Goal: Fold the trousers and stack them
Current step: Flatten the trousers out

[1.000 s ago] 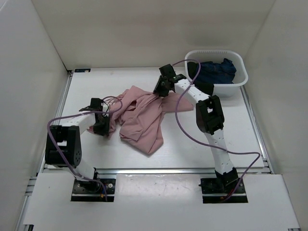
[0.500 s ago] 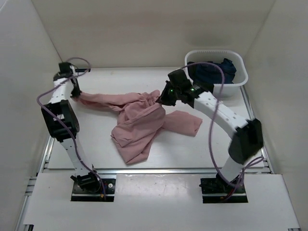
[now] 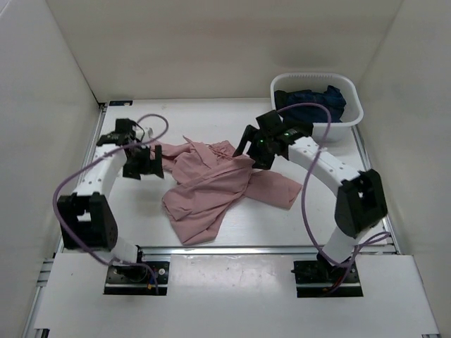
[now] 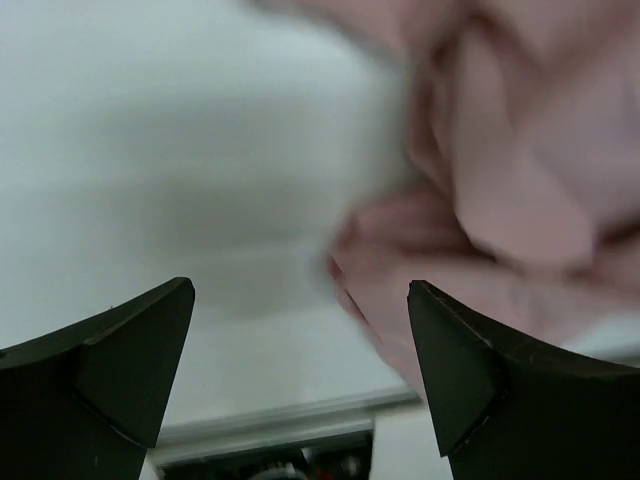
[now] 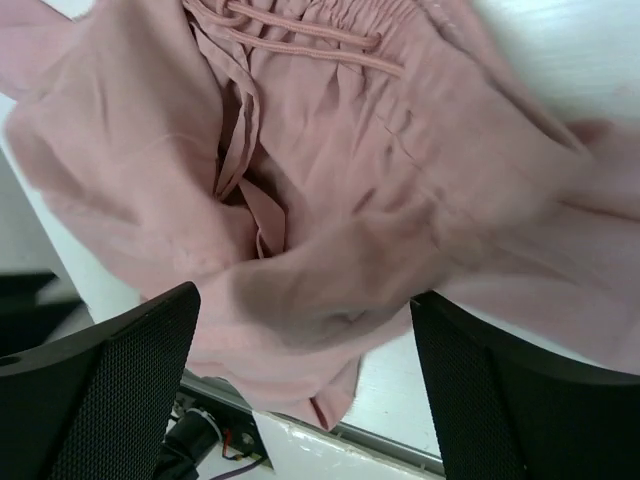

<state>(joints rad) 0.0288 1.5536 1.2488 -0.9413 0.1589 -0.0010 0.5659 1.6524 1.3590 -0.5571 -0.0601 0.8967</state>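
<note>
The pink trousers [image 3: 211, 186] lie crumpled in the middle of the white tabletop [image 3: 324, 218], boxed in by white walls [image 3: 211, 49]. The left pincer [image 4: 300, 288] gapes empty at their left edge. The right pincer [image 5: 305, 294] hangs spread wide over them, gripping nothing. A white basket [image 3: 354, 113] holds navy cloth [image 3: 313, 104].

White table [image 3: 127, 218]: crumpled pink trousers [image 3: 211, 186] lie unfolded at frame centre; white plastic basket [image 3: 345, 130] stands at upper right.
</note>
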